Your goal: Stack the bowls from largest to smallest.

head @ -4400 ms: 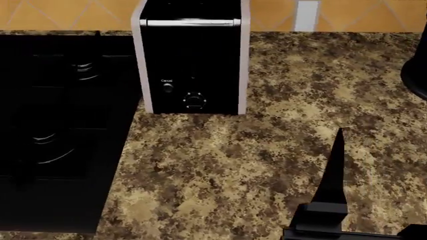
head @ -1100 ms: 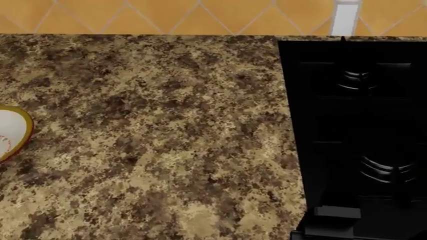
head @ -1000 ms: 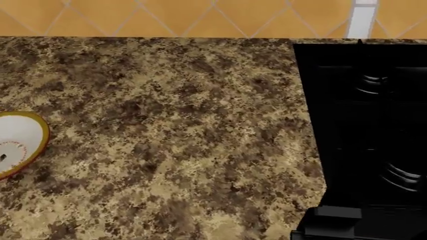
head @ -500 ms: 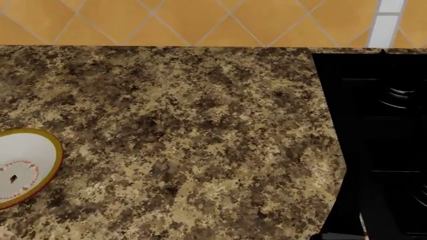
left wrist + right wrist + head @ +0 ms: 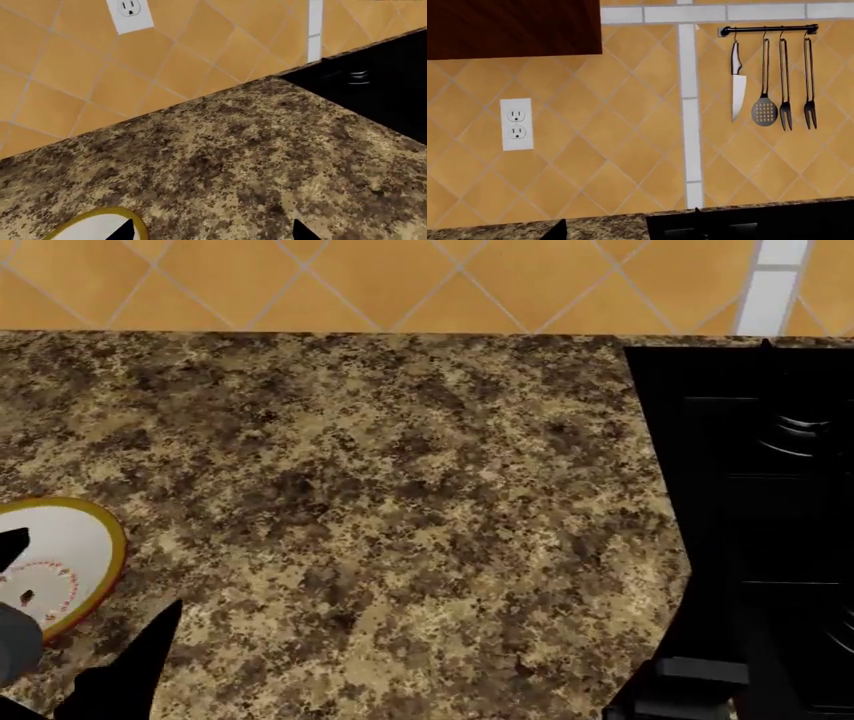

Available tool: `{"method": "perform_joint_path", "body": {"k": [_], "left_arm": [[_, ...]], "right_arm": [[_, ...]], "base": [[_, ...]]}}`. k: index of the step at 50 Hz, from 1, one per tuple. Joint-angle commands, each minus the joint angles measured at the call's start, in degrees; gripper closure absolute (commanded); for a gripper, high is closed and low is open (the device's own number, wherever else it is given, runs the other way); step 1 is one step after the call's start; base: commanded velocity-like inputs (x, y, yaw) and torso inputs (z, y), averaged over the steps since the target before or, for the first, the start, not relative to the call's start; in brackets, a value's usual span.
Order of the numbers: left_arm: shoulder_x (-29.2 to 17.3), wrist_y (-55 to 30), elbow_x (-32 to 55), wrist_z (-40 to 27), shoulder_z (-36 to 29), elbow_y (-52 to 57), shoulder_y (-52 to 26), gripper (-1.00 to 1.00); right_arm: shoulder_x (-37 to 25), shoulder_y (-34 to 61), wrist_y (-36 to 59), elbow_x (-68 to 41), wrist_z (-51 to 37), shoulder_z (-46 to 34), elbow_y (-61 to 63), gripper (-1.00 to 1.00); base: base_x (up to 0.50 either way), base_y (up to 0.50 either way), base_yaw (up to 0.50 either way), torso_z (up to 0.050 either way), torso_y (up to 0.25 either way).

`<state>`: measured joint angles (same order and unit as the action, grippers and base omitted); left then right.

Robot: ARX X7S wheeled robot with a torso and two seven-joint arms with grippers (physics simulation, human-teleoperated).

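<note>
The smaller bowl (image 5: pixel 54 560), white with a yellow rim and a red-dotted ring, sits on the granite counter (image 5: pixel 400 500) at the far left of the head view. My left gripper (image 5: pixel 87 585) hangs open at it, one fingertip (image 5: pixel 11 545) over its inside, the other (image 5: pixel 158 635) outside the rim. In the left wrist view the bowl's rim (image 5: pixel 100 225) lies by one finger of the left gripper (image 5: pixel 213 232). My right gripper (image 5: pixel 627 227) is open and holds nothing, facing the wall. The large white bowl is out of view.
A black cooktop (image 5: pixel 761 520) fills the counter's right side, with part of my right arm (image 5: pixel 687 680) in front of it. The orange tiled wall carries outlets (image 5: pixel 130 15) (image 5: pixel 516 124) and a rail of hanging utensils (image 5: pixel 770 70).
The head view swung left from the toaster, past the cooktop, to the bowl. In the last half second my left gripper came into it at the lower left, over the bowl.
</note>
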<state>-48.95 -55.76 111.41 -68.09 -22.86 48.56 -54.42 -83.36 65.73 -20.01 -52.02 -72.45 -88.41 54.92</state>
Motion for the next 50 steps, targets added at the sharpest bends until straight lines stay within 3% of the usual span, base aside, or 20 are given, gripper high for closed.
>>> {"method": "perform_joint_path", "body": {"k": [1, 7, 23, 40, 50], "left_arm": [[3.37, -1.72, -4.97, 3.22, -2.88, -2.44, 2.99, -1.0], [4.11, -0.87, -5.24, 3.53, -3.16, -3.84, 4.09, -1.0], [-1.48, -1.04, -7.35, 6.77, 0.57, -7.73, 3.13, -1.0], [1.39, -3.69, -19.6, 17.05, -2.71, -18.03, 3.58, -1.0], [0.56, -2.1, -24.15, 20.42, -3.05, -20.35, 6.81, -1.0]], "right_arm": [[0.49, 1.39, 1.28, -1.86, 2.88, 2.22, 0.48, -1.0], [1.32, 1.08, 1.7, -1.02, 2.64, 2.04, 0.33, -1.0], [2.56, 0.36, 2.23, -0.36, 2.47, 1.65, -0.02, -1.0], [3.27, -0.03, 2.91, 0.0, 2.37, 1.48, 0.11, -1.0], [3.6, -0.14, 3.21, 0.12, 2.22, 1.51, 0.13, -1.0]], "base": [[0.0, 0.0, 0.0, 0.0, 0.0], [0.0, 0.0, 0.0, 0.0, 0.0], [0.0, 0.0, 0.0, 0.0, 0.0], [0.0, 0.0, 0.0, 0.0, 0.0], [0.0, 0.0, 0.0, 0.0, 0.0]]}}
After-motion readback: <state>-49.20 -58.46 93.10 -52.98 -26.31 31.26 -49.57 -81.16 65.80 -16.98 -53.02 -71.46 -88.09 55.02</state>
